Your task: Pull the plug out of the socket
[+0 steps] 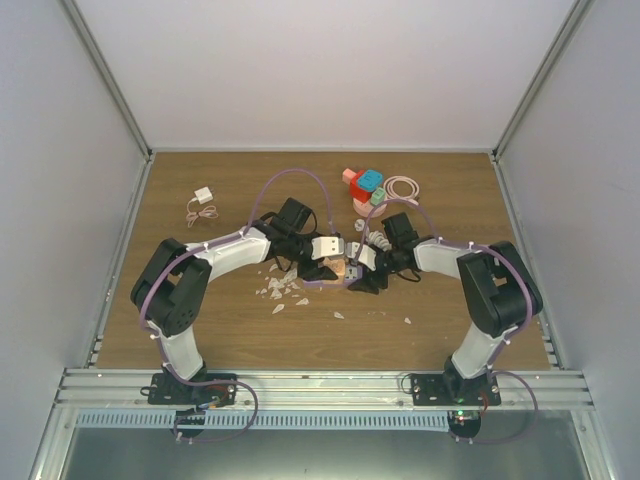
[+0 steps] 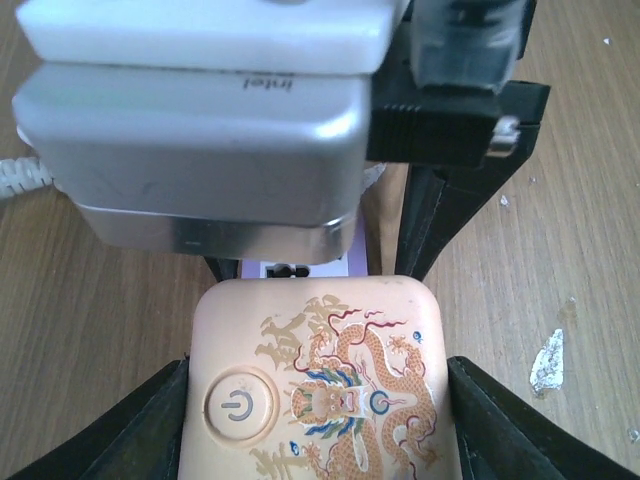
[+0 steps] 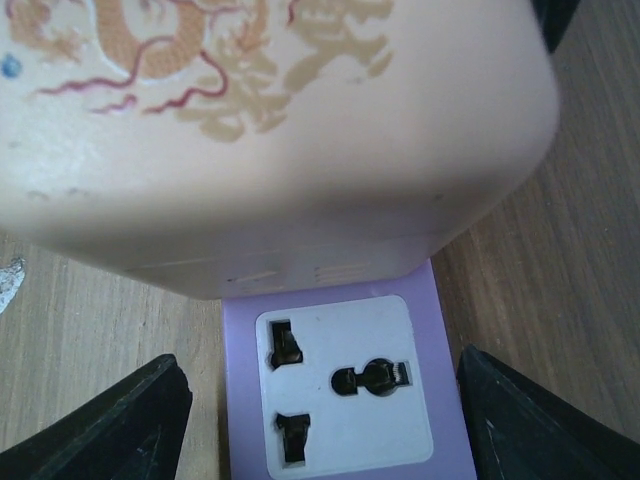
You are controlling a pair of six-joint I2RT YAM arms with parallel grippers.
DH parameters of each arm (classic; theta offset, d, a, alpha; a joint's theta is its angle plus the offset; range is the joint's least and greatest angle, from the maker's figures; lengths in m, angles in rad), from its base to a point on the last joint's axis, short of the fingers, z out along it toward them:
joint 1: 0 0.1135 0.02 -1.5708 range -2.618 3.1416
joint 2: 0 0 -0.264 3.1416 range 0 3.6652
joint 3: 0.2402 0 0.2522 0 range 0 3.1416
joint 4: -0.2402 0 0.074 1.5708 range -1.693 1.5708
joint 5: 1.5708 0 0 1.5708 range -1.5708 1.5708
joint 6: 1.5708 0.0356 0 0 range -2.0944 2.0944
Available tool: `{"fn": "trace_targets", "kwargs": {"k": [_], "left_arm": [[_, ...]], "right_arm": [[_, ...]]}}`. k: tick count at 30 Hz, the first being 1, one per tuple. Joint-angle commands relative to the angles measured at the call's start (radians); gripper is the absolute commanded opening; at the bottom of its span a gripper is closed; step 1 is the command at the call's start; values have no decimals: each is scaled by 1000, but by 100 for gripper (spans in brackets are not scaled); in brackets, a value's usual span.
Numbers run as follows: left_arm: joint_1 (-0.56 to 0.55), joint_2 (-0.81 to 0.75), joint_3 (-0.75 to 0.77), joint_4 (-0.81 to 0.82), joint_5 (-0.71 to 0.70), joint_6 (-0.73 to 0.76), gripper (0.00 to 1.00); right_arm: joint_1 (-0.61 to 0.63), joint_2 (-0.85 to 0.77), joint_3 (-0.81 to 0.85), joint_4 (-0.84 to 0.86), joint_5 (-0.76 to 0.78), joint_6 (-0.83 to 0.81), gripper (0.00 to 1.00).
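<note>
The plug (image 2: 330,380) is a peach block printed with a dragon and a power button. It sits on the purple socket (image 3: 340,390), whose free white outlet face shows in the right wrist view. My left gripper (image 2: 318,420) is shut on the plug, with a black finger (image 2: 150,430) against each side. My right gripper (image 3: 335,430) straddles the socket and is open, with wood showing between the left finger (image 3: 120,430) and the purple edge. In the top view both grippers (image 1: 322,268) (image 1: 364,278) meet at the plug (image 1: 351,268) in mid-table.
The right arm's silver wrist camera (image 2: 200,140) hangs just above the plug. Red, blue and green adapters (image 1: 362,185) and a pink cable coil (image 1: 403,188) lie at the back. A white charger (image 1: 203,197) lies at the back left. White chips (image 1: 280,290) are scattered near the grippers.
</note>
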Motion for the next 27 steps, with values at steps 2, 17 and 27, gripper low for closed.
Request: {"fn": "trace_targets", "kwargs": {"k": [2, 17, 27], "left_arm": [[-9, -14, -34, 62, 16, -15, 50], [62, -57, -71, 150, 252, -78, 32], [62, -79, -81, 172, 204, -28, 29]], "right_arm": [[8, 22, 18, 22, 1, 10, 71], [9, 41, 22, 30, 32, 31, 35], [27, 61, 33, 19, 55, 27, 25]]}}
